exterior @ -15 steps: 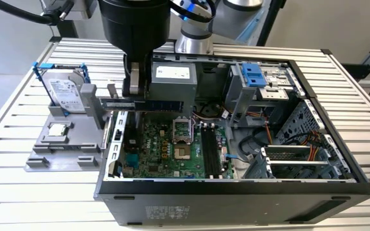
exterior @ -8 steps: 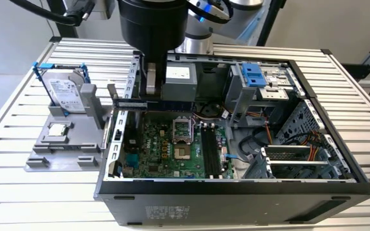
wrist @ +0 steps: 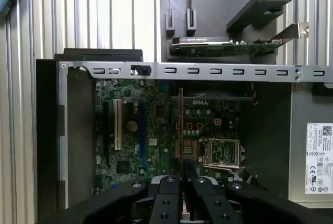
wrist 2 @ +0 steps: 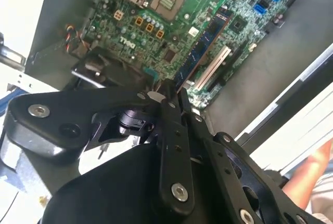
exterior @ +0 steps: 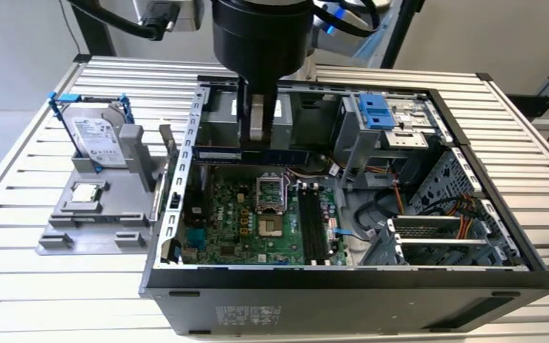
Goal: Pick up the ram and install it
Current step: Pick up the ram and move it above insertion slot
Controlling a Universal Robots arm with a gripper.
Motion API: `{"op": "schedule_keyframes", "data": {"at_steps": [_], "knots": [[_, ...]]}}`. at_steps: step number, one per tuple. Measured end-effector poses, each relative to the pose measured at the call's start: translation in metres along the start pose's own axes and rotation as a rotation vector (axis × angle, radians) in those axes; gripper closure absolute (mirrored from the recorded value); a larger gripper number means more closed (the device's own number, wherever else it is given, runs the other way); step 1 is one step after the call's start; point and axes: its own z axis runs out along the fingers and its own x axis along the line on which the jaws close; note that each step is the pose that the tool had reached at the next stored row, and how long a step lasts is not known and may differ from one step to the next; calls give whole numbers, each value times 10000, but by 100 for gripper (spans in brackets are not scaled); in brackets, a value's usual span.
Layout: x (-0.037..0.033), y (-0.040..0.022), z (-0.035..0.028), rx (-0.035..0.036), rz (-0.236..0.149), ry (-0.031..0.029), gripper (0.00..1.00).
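Black-fingered claw (exterior: 258, 137) is clenched on the long, thin, dark blue ram stick (exterior: 215, 153). The exterior view shows its flat side jutting out either side of the fingers, while the first wrist view shows it edge-on, running ahead of the claw. Beneath the claw lies the green motherboard (exterior: 255, 214) in the open black metal computer case (exterior: 351, 293).

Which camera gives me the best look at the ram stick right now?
The exterior view: the ram is held lengthwise in the gripper, with both ends visible. The second wrist view shows its blue face at a slant. The first wrist view shows it edge-on, as a thin line.
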Motion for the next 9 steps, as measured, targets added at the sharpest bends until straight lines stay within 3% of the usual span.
{"op": "schedule_keyframes", "data": {"at_steps": [9], "knots": [[-7, -292, -10, -1, 24, 0, 100]]}}
